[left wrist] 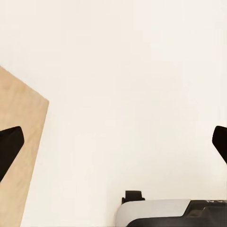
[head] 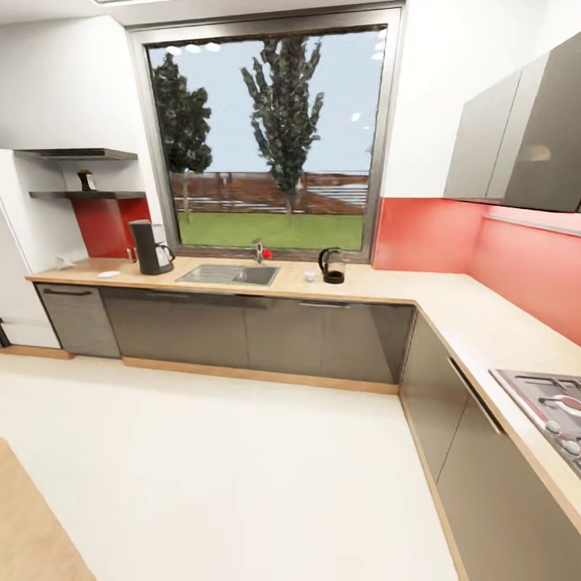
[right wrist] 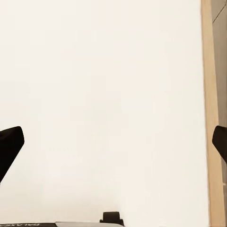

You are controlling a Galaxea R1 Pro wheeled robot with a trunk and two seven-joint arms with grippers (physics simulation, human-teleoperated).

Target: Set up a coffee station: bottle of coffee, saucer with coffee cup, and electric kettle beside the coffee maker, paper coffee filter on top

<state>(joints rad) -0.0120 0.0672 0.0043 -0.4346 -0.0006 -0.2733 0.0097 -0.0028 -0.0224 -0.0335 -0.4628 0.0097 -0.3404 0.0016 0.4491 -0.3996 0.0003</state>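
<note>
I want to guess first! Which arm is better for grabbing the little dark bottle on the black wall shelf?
Probably left: the small dark bottle on the lower black shelf sits far left. The left gripper and right gripper both hang open, nowhere near yet.

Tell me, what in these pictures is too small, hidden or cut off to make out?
- Head view: the small dark thing on the lower black shelf is too tiny to identify.
- Head view: the small white cup by the glass kettle; its handle can't be seen.
- Head view: the steel hob is cut off by the edge.
- Wrist views: each pincer's black fingertips are clipped by the edges.
</note>
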